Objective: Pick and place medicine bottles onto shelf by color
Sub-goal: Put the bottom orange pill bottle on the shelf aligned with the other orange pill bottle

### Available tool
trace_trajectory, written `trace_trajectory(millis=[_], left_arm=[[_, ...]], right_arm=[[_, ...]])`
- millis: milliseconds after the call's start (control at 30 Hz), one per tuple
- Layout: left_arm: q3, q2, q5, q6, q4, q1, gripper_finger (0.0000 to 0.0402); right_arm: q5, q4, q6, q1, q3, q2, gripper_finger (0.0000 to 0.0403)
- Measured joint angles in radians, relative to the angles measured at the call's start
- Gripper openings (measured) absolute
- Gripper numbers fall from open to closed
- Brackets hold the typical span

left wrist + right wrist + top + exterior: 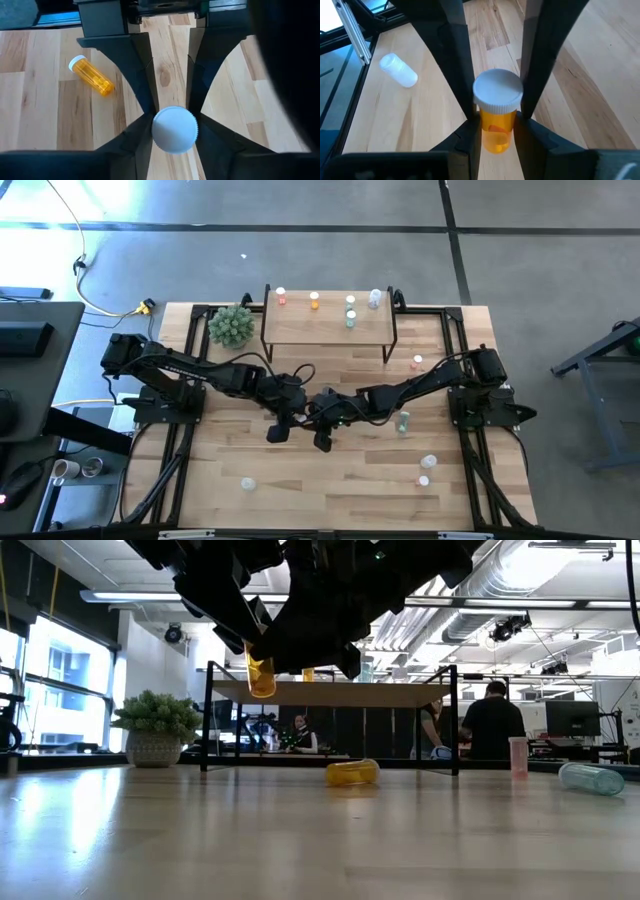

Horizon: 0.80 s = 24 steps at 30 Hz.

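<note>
Both arms are bunched up mid-table, in front of the shelf (325, 330), both on the same orange bottle. The left gripper (174, 120) is pinching a white-capped bottle (174, 131). From its wrist cam I only see the cap end-on, but it's the orange one hanging in the low view. The right gripper (496, 117) is pressed onto that same orange medicine bottle (496, 134), cap up, clear of the table.

I'd call the step a handover from right to left, with the right letting go next. The shelf top already has two green bottles, one in front of the other, beside single ones of other colours, with the shelved orange bottle (314, 301) second from the left. So this one load probably needs to carry over the shelf edge and set down beside it.

My worries:
- the two wrists are nearly touching, so one arm has to go first
- the spiky plant (231, 325) sits just off the shelf's left end, near the left arm's path

A loose orange bottle (91, 76) lies on its side below, and a pink bottle (417, 362) and a white bottle (247, 482) are scattered well apart.
</note>
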Motion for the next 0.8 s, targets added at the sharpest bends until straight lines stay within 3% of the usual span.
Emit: trace_trajectory(millis=[467,800], left_arm=[[0.000,0.000,-0.003,0.001,0.000,-0.002,0.0116],[0.000,0.000,-0.017,0.001,-0.003,-0.002,0.0115]], right_arm=[[0.000,0.000,-0.024,0.000,0.000,0.000,0.0092],[0.003,-0.035,-0.018,-0.003,0.000,-0.006,0.0160]])
